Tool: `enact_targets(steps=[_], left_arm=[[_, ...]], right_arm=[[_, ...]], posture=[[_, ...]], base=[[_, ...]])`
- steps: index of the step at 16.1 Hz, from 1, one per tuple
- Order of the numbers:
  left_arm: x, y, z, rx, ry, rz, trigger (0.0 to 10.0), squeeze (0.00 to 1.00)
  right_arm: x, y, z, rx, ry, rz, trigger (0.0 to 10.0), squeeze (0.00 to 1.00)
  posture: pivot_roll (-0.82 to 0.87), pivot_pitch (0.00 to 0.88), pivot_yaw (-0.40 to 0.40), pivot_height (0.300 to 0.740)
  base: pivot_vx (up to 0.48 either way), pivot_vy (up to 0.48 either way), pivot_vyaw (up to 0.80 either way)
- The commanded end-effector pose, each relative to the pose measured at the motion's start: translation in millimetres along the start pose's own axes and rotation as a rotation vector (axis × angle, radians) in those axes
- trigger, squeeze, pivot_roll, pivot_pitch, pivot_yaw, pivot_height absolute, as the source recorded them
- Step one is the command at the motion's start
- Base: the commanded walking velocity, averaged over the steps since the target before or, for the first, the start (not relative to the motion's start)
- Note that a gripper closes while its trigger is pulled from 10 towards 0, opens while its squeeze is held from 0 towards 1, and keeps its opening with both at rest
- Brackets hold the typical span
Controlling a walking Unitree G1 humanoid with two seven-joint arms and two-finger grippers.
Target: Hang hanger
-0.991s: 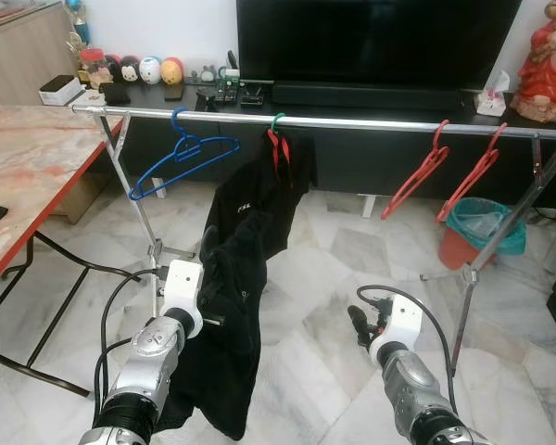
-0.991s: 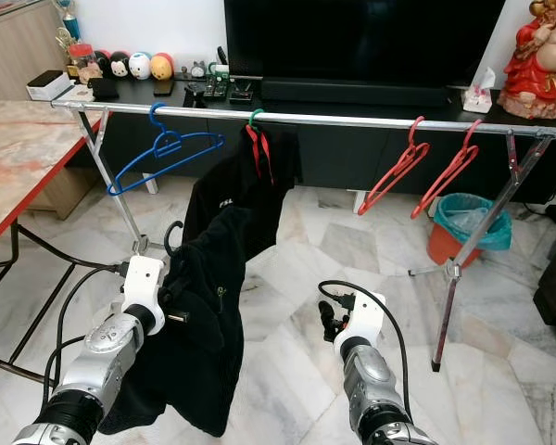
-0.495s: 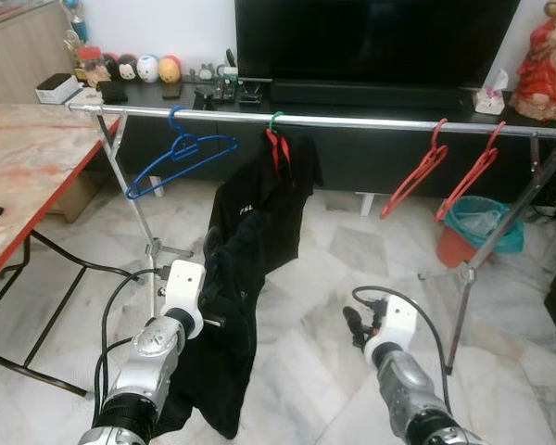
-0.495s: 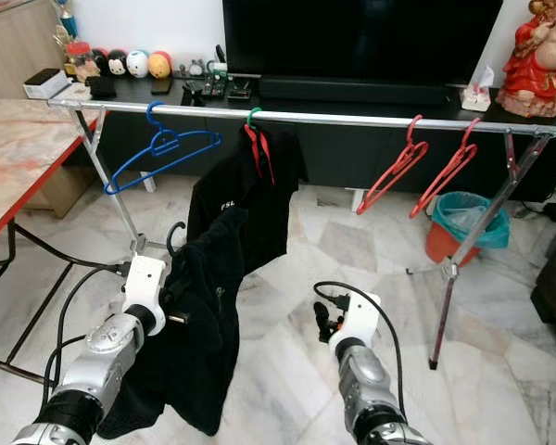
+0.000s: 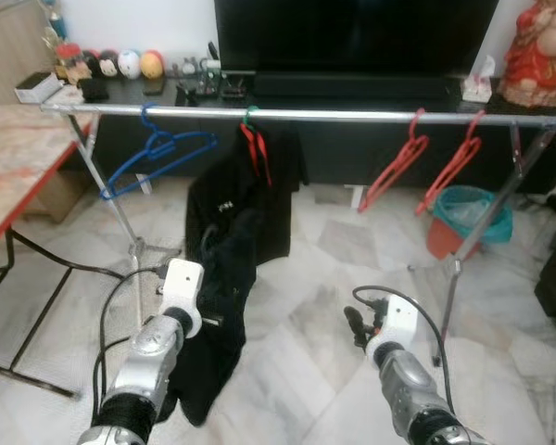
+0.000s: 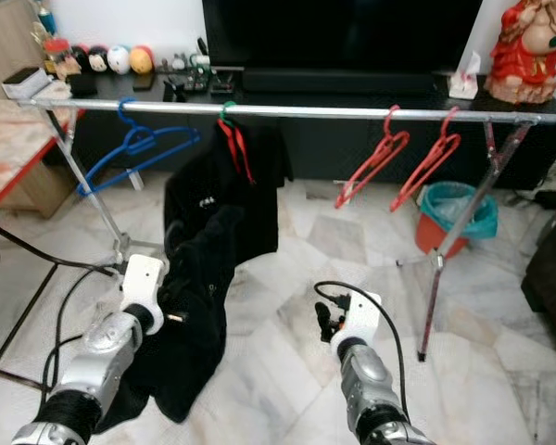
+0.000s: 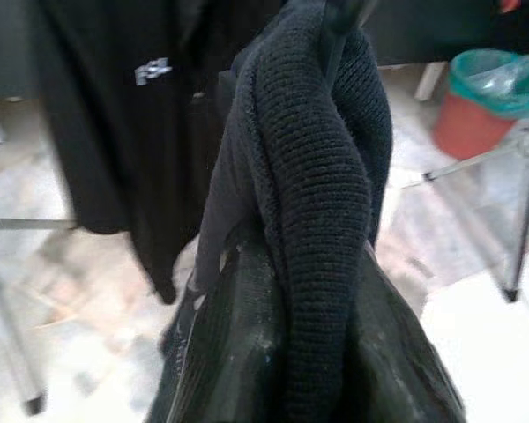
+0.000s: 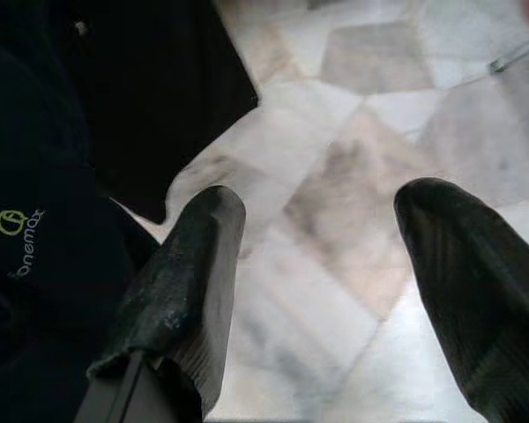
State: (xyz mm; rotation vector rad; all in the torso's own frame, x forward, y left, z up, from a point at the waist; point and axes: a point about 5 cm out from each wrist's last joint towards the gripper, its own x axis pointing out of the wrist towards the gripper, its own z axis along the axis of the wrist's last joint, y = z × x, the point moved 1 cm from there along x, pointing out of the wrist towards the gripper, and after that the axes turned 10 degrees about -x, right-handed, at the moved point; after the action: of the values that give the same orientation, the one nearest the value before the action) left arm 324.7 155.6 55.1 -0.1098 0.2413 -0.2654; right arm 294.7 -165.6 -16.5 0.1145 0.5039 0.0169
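Both silver arms are held forward and low. The left claw [image 7: 291,291] is clamped on a black knitted garment [image 7: 313,176], wrist low. The right claw [image 8: 322,264] is held with fingers [image 8: 189,264] spread wide above the floor.

Black garment [image 5: 224,269], blue hanger [image 5: 157,154], red hangers [image 5: 398,167]

Pretty clearly someone's living room at home. There's a big flat-screen TV [image 5: 352,37] on a long black TV console [image 5: 371,148], with a row of little round toy figures [image 5: 111,65] and a red statue [image 5: 537,51] sitting on it. Marble tile floor [image 5: 334,241], a marble-top table [image 5: 18,158] off to the side, and a metal clothes rack [image 5: 334,115] parked right in front of the telly.
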Motion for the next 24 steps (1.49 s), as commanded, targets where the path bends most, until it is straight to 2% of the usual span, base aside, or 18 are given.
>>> enact_targets(steps=[1, 11, 19, 24], left_arm=[[0.4, 2.6, 8.4, 0.023, -0.038, 0.002, 10.0, 0.00], [0.5, 5.1, 9.1, 0.038, -0.041, 0.023, 10.0, 0.00], [-0.8, 14.7, 13.0, 0.039, -0.058, 0.087, 10.0, 0.00], [-0.4, 14.5, 12.7, 0.028, -0.047, 0.085, 10.0, 0.00]], right_arm=[[0.8, 4.3, -0.8, 0.001, 0.011, 0.012, 10.0, 0.00], [0.9, 4.1, -0.5, -0.002, 0.014, 0.012, 10.0, 0.00], [-0.1, 3.3, -3.6, -0.003, 0.023, 0.010, 10.0, 0.00], [-0.6, -0.1, -4.5, 0.002, 0.028, -0.002, 10.0, 0.00]], posture=[[-0.05, 0.000, 0.004, 0.719], [-0.05, 0.000, 0.002, 0.719], [-0.05, 0.000, 0.000, 0.719], [-0.05, 0.000, -0.001, 0.719]], base=[[0.000, -0.450, 0.00], [0.000, -0.432, 0.00], [0.000, 0.000, 0.00], [0.000, 0.000, 0.00]])
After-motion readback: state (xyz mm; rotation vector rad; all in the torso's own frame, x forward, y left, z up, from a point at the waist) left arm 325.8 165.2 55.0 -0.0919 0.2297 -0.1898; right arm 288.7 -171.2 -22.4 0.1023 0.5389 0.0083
